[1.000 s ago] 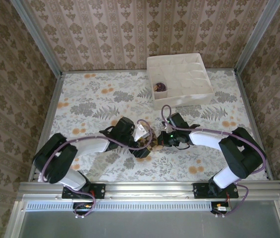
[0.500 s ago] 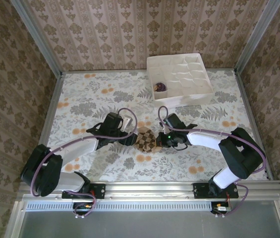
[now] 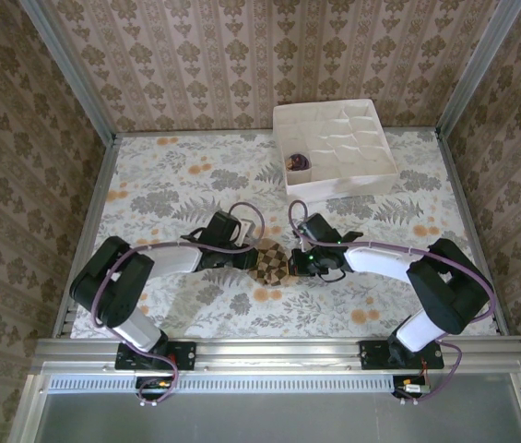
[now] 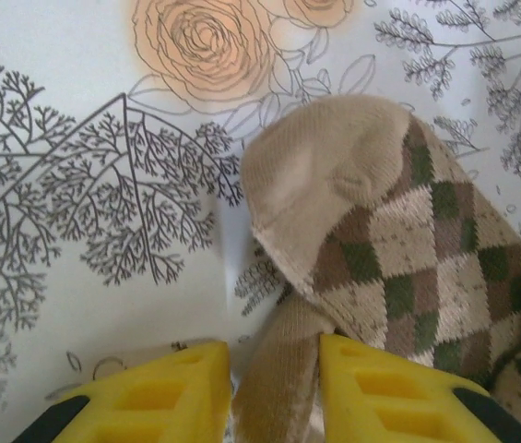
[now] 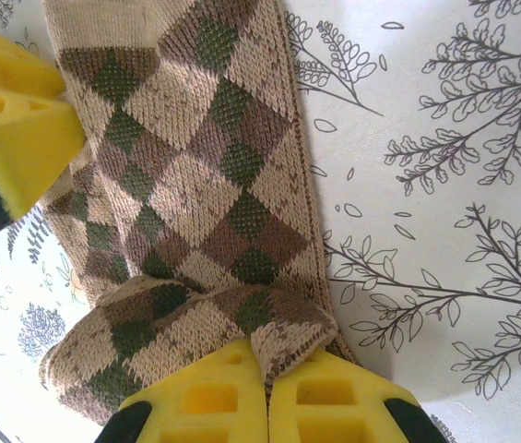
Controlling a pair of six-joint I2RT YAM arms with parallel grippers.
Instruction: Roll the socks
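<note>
Your right gripper point(image 5: 265, 358) pinches the argyle sock point(image 3: 272, 263). Your left gripper point(image 4: 274, 362) straddles its tan end, grip unclear. Tugging could unroll it.

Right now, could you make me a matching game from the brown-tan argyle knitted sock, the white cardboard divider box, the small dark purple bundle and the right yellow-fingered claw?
Things:
1. brown-tan argyle knitted sock
2. white cardboard divider box
3. small dark purple bundle
4. right gripper

Places or states:
A. tucked in one cell of the box
B. shut on a folded edge of the sock
C. lying in the middle of the flowered table
D. standing at the far edge

Pairs: 1-C, 2-D, 3-A, 4-B.
</note>
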